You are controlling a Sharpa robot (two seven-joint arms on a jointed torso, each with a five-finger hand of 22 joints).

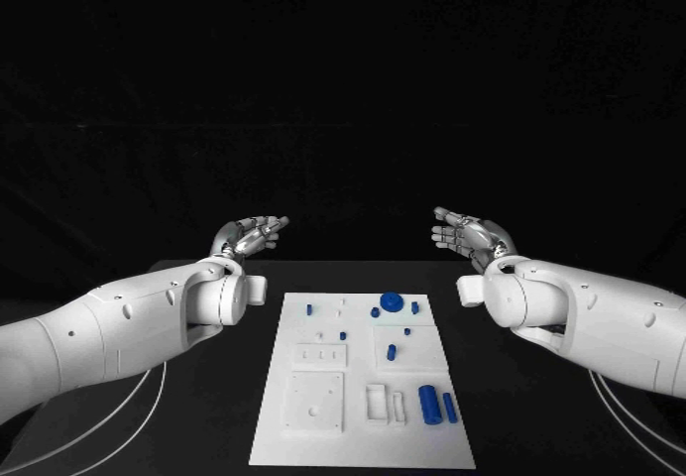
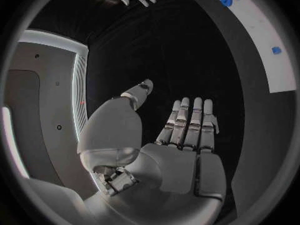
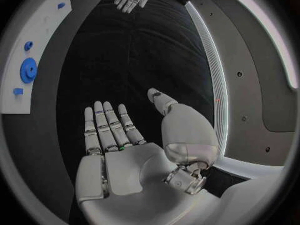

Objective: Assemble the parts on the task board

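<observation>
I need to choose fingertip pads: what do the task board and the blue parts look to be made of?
Task board: probably matte white plastic, since it looks flat and even, with no glare. Blue parts, such as the round part and the cylinder: likely smooth moulded or printed plastic, uniform in colour. Neither is certain.

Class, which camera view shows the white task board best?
The head view: the whole task board lies in sight with its blue parts. The left wrist view catches one strip at the rim, and the right wrist view one corner.
</observation>
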